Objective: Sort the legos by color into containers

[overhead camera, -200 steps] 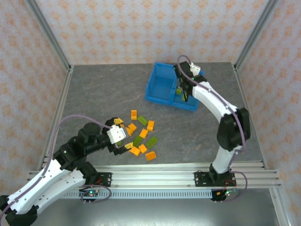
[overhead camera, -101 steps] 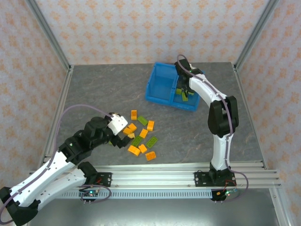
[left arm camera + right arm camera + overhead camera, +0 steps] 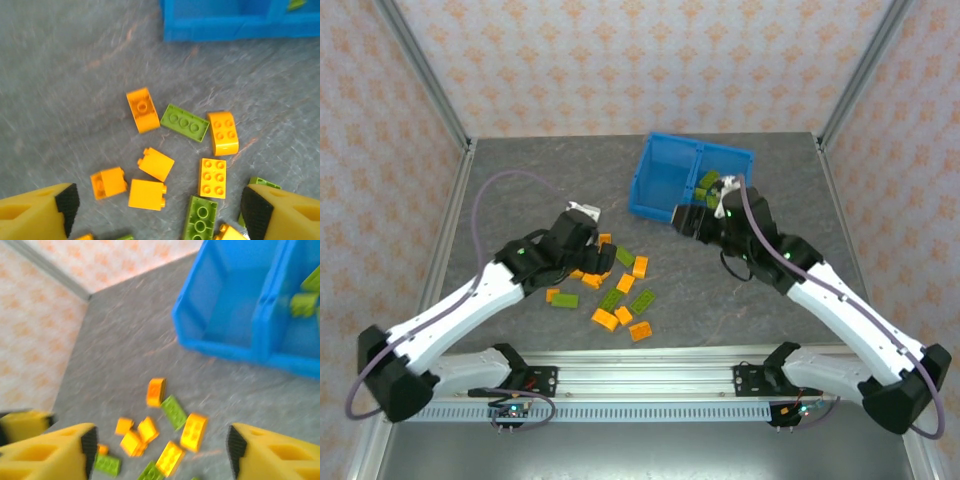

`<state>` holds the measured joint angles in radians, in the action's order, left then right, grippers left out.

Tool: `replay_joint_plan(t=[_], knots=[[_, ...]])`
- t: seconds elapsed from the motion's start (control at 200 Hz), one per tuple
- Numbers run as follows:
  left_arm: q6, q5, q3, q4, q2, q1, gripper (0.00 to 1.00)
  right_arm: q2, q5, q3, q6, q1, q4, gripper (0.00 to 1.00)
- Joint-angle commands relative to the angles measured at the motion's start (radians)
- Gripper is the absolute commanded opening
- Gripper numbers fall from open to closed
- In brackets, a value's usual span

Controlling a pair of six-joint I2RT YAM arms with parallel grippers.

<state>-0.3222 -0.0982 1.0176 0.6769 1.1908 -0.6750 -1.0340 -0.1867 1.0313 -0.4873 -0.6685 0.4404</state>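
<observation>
The left gripper [image 3: 160,210] is released and wide apart, high over the loose legos [image 3: 617,285] that lie in the middle of the top view, below the blue bin [image 3: 642,190]. Nothing is between its yellow fingertips [image 3: 64,201]. Under it, two orange bricks [image 3: 146,194] lie almost touching, and a green brick [image 3: 201,217] is just beside them at the lower edge.

The right gripper [image 3: 159,450] is also released and carries nothing. In the top view it sits just below the front wall of the bin and faces toward the same heap. The right compartment [image 3: 720,180] holds a few green pieces. The orange ones I can see are all on the table [image 3: 520,190].

I see two dangers. First, both arms point to one small heap, so they could knock each other or push the bricks away if they come down together. Second, the bricks lie very close, so wide jaws could catch an orange and a green one at once, and the wrong colour would go into a compartment. Also, the right wrist picture is blurred, which makes aiming less sure.
</observation>
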Motion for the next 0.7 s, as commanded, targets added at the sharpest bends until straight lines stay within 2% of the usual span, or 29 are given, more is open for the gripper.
replay_joint_plan(t=[0.0, 0.06, 0.135, 0.22, 0.531, 0.691], knots=[[-0.201, -0.016, 0.048, 0.037, 0.157, 0.048, 0.81, 0.024, -0.149, -0.098, -0.077, -0.018, -0.071, 0.83], [-0.239, 0.033, 0.059, -0.012, 0.234, 0.086, 0.77, 0.05, -0.164, -0.119, -0.087, -0.026, -0.069, 0.87], [-0.259, 0.058, 0.063, -0.075, 0.31, 0.118, 0.72, 0.072, -0.169, -0.122, -0.09, -0.028, -0.039, 0.88], [-0.242, 0.084, 0.094, -0.117, 0.4, 0.136, 0.71, 0.081, -0.2, -0.122, -0.082, -0.032, -0.019, 0.88], [-0.218, 0.048, 0.196, -0.186, 0.581, 0.15, 0.73, 0.074, -0.273, -0.163, -0.016, -0.042, 0.065, 0.85], [-0.181, 0.035, 0.238, -0.197, 0.656, 0.166, 0.64, 0.072, -0.266, -0.172, -0.029, -0.042, 0.078, 0.82]])
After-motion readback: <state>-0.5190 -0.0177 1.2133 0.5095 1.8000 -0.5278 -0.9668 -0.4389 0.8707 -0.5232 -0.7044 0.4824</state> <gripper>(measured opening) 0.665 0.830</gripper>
